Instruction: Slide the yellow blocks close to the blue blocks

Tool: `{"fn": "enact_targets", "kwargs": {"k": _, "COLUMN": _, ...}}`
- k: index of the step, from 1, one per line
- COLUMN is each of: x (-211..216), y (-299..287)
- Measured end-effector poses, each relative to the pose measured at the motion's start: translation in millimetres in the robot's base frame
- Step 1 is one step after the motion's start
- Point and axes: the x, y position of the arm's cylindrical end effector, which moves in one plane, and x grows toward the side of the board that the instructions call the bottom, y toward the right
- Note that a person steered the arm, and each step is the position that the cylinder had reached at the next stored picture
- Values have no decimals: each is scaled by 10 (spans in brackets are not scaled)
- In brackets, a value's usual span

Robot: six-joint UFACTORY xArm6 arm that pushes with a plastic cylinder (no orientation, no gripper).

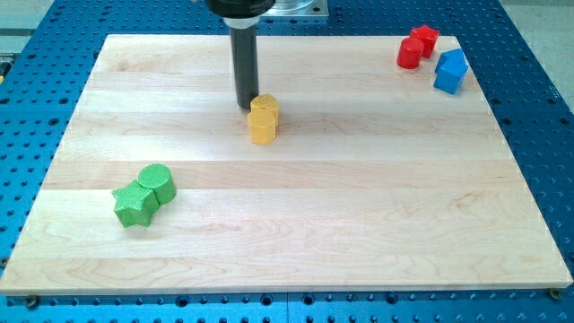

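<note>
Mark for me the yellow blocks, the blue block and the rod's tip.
yellow blocks [263,119]: camera view, on the front face of the yellow cluster.
blue block [450,72]: camera view, on its front face, near the view's top right.
my tip [247,109]: camera view, the rod's very end, against the yellow blocks' upper left.

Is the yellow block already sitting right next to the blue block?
No, the yellow block sits near the wooden board's middle beside my tip, while the blue block is far off at the view's top right.
</note>
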Motion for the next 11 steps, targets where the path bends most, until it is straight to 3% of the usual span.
{"fn": "enact_targets", "kwargs": {"k": 3, "x": 426, "y": -693}}
{"fn": "enact_targets", "kwargs": {"k": 5, "x": 1104, "y": -515}}
{"fn": "enact_targets", "kwargs": {"k": 6, "x": 1097, "y": -65}}
{"fn": "enact_targets", "kwargs": {"k": 10, "x": 1033, "y": 236}}
{"fn": "enact_targets", "kwargs": {"k": 11, "x": 807, "y": 236}}
